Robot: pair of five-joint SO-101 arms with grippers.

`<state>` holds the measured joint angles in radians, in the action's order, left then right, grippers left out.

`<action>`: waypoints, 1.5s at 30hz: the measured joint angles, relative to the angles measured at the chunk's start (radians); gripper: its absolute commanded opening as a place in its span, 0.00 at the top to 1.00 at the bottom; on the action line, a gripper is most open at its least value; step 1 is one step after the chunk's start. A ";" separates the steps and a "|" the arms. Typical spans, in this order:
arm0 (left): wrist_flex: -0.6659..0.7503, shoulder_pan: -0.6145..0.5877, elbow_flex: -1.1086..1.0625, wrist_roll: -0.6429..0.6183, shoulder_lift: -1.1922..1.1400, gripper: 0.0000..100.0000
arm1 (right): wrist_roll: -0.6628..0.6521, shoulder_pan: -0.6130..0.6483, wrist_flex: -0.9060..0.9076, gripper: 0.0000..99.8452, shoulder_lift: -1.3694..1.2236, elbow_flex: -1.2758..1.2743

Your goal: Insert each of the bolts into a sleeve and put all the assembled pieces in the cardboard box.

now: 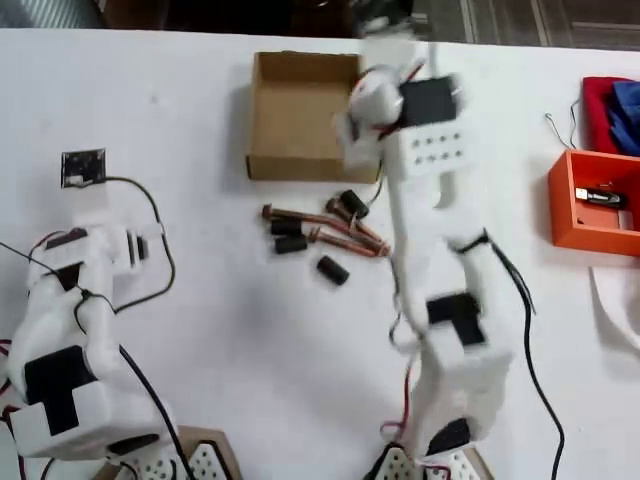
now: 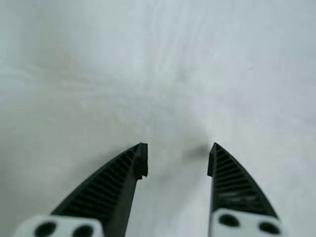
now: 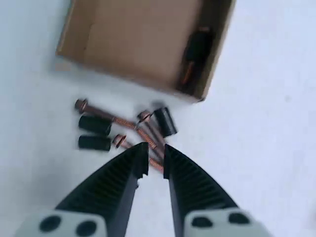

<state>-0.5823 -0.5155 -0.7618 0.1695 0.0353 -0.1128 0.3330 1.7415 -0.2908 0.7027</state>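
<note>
Right wrist view had my right gripper hanging over the heap of bolts, its jaws parted by only a narrow gap and holding nothing; my left gripper had its jaws spread wide over bare table. One assembled piece already lay in a corner of the cardboard box. The loose bolts crossed and touched one another, with a sleeve just beside them, so I judged that closing there might pinch two at once or nudge the sleeve rolling away. With so slim a gap, the tips could also land on a bolt and skid it aside.
</note>
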 measured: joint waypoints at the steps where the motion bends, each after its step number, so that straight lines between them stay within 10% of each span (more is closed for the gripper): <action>1: 0.000 0.000 0.000 0.000 0.000 0.78 | -0.031 0.031 -0.023 0.96 0.055 -0.120; 10: 0.000 0.000 0.000 0.000 0.000 0.78 | -0.304 0.124 -0.338 0.82 0.104 -0.809; 45: 0.000 0.000 0.000 0.000 0.000 0.78 | -0.339 0.133 -0.519 0.98 -0.089 -0.832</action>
<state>-0.5823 -0.5155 -0.7618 0.1695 0.0353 -0.4519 0.4664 1.2229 -0.3798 -0.1289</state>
